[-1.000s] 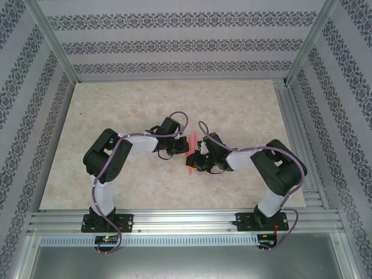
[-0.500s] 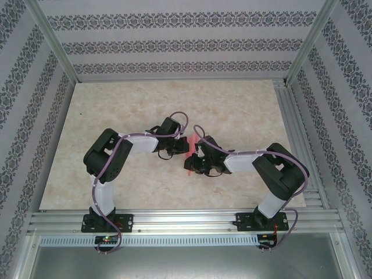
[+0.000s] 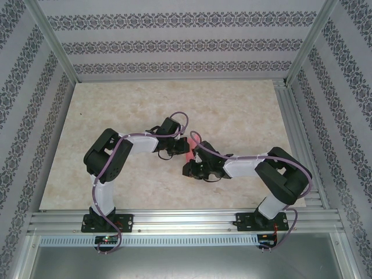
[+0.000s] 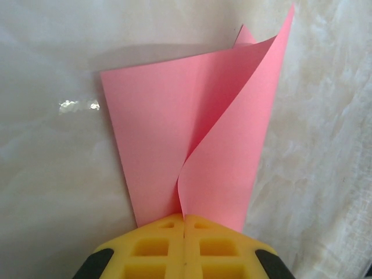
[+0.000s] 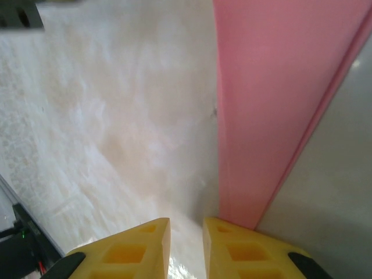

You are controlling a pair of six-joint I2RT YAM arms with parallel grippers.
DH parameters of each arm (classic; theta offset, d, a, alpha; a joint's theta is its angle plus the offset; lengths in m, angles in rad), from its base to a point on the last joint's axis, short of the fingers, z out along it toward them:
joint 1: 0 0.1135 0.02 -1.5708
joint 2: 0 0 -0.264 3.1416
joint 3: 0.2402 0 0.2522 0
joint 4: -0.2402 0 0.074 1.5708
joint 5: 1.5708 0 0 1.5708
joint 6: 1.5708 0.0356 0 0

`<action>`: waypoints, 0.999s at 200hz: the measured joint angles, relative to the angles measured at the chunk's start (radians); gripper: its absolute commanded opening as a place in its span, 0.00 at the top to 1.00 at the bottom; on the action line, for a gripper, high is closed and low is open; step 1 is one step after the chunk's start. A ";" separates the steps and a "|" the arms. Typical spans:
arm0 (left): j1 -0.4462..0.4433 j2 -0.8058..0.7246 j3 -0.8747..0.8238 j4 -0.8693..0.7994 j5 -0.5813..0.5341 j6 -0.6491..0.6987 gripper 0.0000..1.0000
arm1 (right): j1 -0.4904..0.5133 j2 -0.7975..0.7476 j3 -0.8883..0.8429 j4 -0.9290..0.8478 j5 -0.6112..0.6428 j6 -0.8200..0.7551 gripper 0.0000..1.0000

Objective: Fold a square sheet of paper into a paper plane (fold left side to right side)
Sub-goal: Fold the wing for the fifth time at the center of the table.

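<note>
1. The left jaws were pressed together, the 2 yellow pads meeting with no gap, and they were clamped on the near edge of the sheet of paper (image 4: pixel 174 128).
2. From that pinch the pink sheet spread away in 2 layers. 1 lay flat on the counter (image 3: pixel 232 104), and the other curled up off it and stood on edge, its far corner raised well above the flat layer.
3. A soft bend ran from the left jaws toward the far side, where the raised layer parted from the flat one.
4. The right jaws stood a little apart, with bare counter showing in the narrow gap between the 2 yellow pads and nothing held there.
5. In the right wrist view the sheet ran as a long pink band from the upper right down to the tip of the right-hand pad. Its narrow end was just beside that tip, but I could not tell if it touched.
6. Seen from above, the sheet sat between the 2 wrists near the middle of the counter, and most of it was hidden under the right arm (image 3: pixel 273 174).
7. The left arm (image 3: pixel 110 157) reached in from the left side, so the 2 wrists were close together over the sheet.
</note>
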 measured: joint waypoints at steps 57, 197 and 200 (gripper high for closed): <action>0.000 0.000 0.000 0.002 0.000 0.000 0.96 | -0.051 -0.124 -0.048 -0.097 -0.063 -0.007 0.75; 0.000 0.000 0.000 0.005 0.000 0.000 0.96 | -0.366 0.107 0.206 0.000 -0.157 -0.066 0.81; 0.000 0.000 0.000 0.005 0.000 0.000 0.96 | -0.366 0.117 0.211 0.003 -0.157 -0.065 0.81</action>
